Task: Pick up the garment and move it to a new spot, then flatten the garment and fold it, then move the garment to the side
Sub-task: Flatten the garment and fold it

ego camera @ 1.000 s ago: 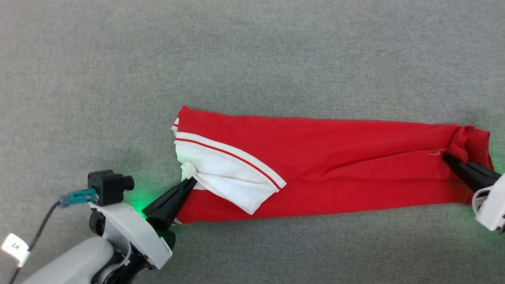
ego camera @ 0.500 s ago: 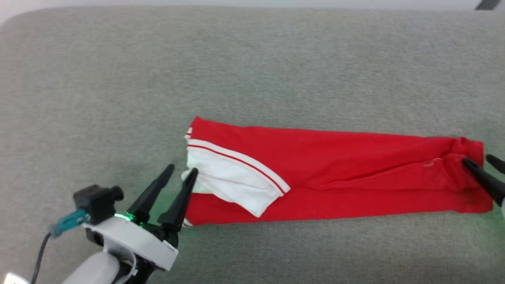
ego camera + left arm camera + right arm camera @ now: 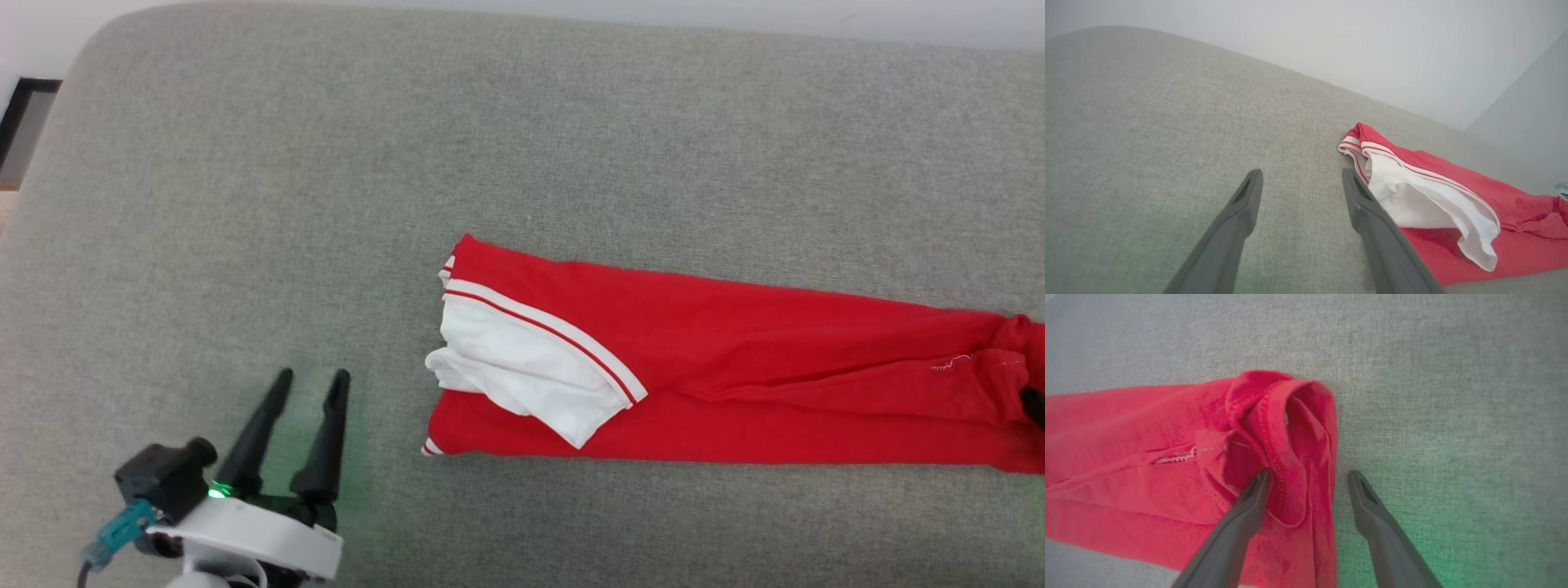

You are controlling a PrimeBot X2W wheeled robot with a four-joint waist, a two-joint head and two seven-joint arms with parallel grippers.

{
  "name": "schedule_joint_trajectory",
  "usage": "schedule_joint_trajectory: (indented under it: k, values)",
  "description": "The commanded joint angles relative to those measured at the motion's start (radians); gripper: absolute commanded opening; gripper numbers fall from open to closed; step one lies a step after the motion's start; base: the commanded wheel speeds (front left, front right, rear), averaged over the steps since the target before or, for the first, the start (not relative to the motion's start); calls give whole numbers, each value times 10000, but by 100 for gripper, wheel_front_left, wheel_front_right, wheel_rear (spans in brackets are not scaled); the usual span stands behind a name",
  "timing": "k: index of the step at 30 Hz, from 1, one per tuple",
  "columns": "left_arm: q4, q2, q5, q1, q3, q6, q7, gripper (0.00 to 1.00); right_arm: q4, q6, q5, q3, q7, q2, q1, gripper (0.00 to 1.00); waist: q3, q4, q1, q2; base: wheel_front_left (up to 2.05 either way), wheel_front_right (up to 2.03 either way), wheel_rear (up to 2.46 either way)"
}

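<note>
Now the garment (image 3: 735, 367) lies free — between spread jaws (both).

The garment (image 3: 735, 376) lies on the cushion (image 3: 245, 204), right of your left gripper (image 3: 312, 376), its other end at your right gripper (image 3: 1309, 473).

You have the right gripper (image 3: 1308, 475) spread wide, nothing pinched between its fingers. One finger (image 3: 1241, 522) lies over the red garment (image 3: 1126, 428), tip at its bunched, stitched hem fold. The other is over bare grey upholstery (image 3: 1453, 396), just beside the cloth's edge. Green glow (image 3: 1453, 563) on the upholstery, lower right of view.
</note>
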Motion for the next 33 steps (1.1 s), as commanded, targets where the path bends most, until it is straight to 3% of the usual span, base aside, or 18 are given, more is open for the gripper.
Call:
schedule_joint_trajectory:
  k: [1, 9, 10, 11, 12, 13, 16, 19, 33]
  values:
    - [-22, -104, 344, 52, 224, -88, 7, 100, 71, -13, 15, 64, 117, 172, 42, 100, 28, 29, 0, 0, 0, 0, 0]
    - [-452, -1099, 2656, 138, 1948, -264, 7, 100, 370, -4, -545, 514, 756, 1086, -529, 100, 149, -32, 0, 0, 0, 0, 0]
    - [-504, -1252, 2809, 114, 2081, -288, 7, 100, 435, -1, -613, 604, 886, 1239, -608, 95, 164, -45, 0, 0, 0, 0, 0]
    - [-496, -1358, 2922, 120, 2181, -303, 7, 100, 506, 19, -679, 709, 1016, 1384, -696, 49, 182, -61, 0, 0, 0, 0, 0]
    - [-473, -1417, 3020, 135, 2256, -320, 7, 100, 580, 24, -766, 792, 1092, 1518, -762, 20, 197, -80, 0, 0, 0, 0, 0]
    - [-472, -1463, 3095, 136, 2349, -325, 7, 100, 657, 24, -815, 838, 1163, 1648, -848, 0, 217, -106, 0, 0, 0, 0, 0]
    - [-462, -1433, 3280, 160, 2444, -321, 7, 100, 792, 32, -883, 772, 1218, 1850, -1030, 0, 300, -226, 0, 0, 0, 0, 0]
    - [-441, -1407, 3464, 228, 2546, -325, 6, 100, 980, -17, -829, 358, 970, 1647, -1182, 0, 405, -413, 0, 0, 0, 0, 0]
    - [-630, -1189, 4095, 355, 3234, -321, 6, 100, 2526, -16, -199, -2242, -330, -55, -1564, 0, 856, -1560, 0, 0, 0, 0, 0]
